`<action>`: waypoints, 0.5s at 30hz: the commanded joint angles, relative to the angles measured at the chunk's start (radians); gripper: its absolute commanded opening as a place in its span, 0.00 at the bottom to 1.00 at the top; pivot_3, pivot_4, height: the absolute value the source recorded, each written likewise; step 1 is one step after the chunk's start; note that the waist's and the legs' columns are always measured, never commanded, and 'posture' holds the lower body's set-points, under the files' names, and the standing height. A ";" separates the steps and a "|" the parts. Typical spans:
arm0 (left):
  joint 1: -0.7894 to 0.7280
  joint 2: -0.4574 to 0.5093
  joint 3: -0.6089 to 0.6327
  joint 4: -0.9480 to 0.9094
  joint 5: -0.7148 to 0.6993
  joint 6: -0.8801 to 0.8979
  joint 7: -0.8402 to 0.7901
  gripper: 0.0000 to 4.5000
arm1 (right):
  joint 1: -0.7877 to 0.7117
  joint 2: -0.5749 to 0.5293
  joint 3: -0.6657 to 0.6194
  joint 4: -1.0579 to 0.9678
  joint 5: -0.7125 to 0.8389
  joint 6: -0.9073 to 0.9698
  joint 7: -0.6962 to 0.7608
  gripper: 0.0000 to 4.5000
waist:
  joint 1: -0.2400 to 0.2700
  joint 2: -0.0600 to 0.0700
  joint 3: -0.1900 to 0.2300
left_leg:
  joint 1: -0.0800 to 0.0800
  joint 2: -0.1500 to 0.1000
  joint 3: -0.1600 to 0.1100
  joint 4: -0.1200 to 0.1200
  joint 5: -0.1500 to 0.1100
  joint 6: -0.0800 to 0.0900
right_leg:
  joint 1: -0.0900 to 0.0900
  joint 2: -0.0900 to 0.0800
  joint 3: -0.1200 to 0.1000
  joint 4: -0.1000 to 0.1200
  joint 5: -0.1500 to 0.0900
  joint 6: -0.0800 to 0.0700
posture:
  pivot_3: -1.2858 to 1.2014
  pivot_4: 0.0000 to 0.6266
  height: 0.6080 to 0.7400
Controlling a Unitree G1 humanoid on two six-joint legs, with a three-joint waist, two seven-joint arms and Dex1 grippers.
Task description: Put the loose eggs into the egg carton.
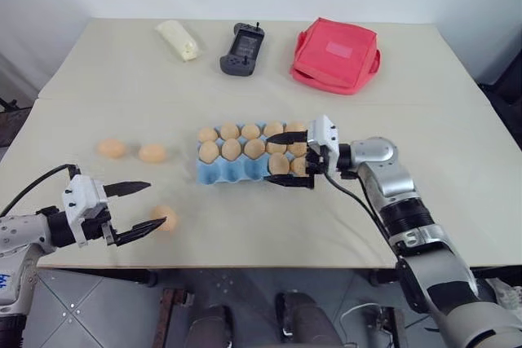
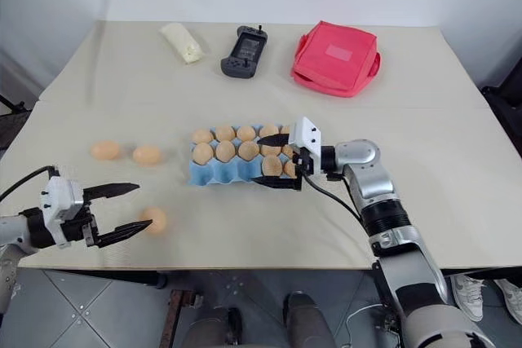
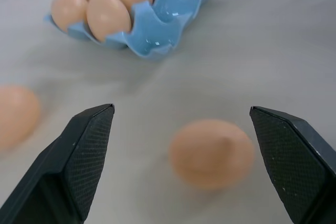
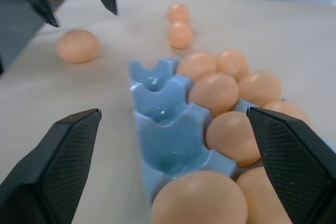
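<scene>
I'm looking down on a pale table point(image 1: 457, 160) with the light blue egg carton point(image 1: 220, 172) near its middle, most cups filled with eggs and three cups in the near row bare. Along the far edge sit a red square pouch point(image 1: 335, 55), a dark handheld controller point(image 1: 242, 48) and a pale cream packet point(image 1: 179, 39), all well apart from the carton and out of my way.

My right gripper point(image 1: 295, 158) hangs over the carton's right end with its fingers spread wide, one on each side of the eggs there, pinching nothing. My left gripper point(image 1: 139, 206) sits low by the near left edge of the table, fingers also spread and empty.

Three loose eggs lie on the bare table left of the carton. One egg point(image 3: 211, 152) is just beyond my left fingertips, lined up between them in the left wrist view but not touching either. The other two point(image 1: 112, 148) point(image 1: 152, 152) lie just beside each other farther back, between the left edge and the carton, with nothing between them and it
</scene>
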 commanded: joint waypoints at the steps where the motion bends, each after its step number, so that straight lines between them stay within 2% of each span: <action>1: 0.016 0.037 0.073 0.012 -0.006 -0.027 -0.018 0.98 | 0.048 -0.079 -0.058 -0.131 0.078 0.071 0.066 1.00 | 0.006 0.000 0.000 | 0.000 0.000 0.000 0.000 0.000 0.000 | 0.000 0.000 -0.001 -0.001 0.000 0.000 | 0.52 0.24 1.00; 5: 0.026 0.084 0.121 0.141 0.030 -0.096 -0.056 0.98 | 0.137 -0.156 -0.154 -0.185 0.136 -0.026 0.123 1.00 | 0.009 0.000 0.000 | 0.000 0.000 0.000 0.000 0.000 0.000 | 0.001 -0.001 -0.001 -0.003 0.000 0.000 | 0.52 0.24 1.00; 11: 0.057 0.143 0.112 0.306 0.092 -0.209 -0.137 0.98 | 0.248 -0.236 -0.184 -0.242 0.176 -0.028 0.195 1.00 | -0.002 0.000 0.000 | 0.002 0.000 0.002 0.000 0.000 0.000 | 0.001 -0.001 -0.001 -0.003 0.000 -0.001 | 0.52 0.24 1.00; 15: 0.043 0.121 0.063 0.295 0.088 -0.201 -0.149 0.98 | 0.309 -0.248 -0.182 -0.297 0.196 -0.011 0.190 1.00 | 0.001 0.001 0.000 | 0.002 0.000 0.002 -0.001 0.000 0.000 | 0.001 -0.001 -0.001 -0.002 -0.001 -0.001 | 0.52 0.24 1.00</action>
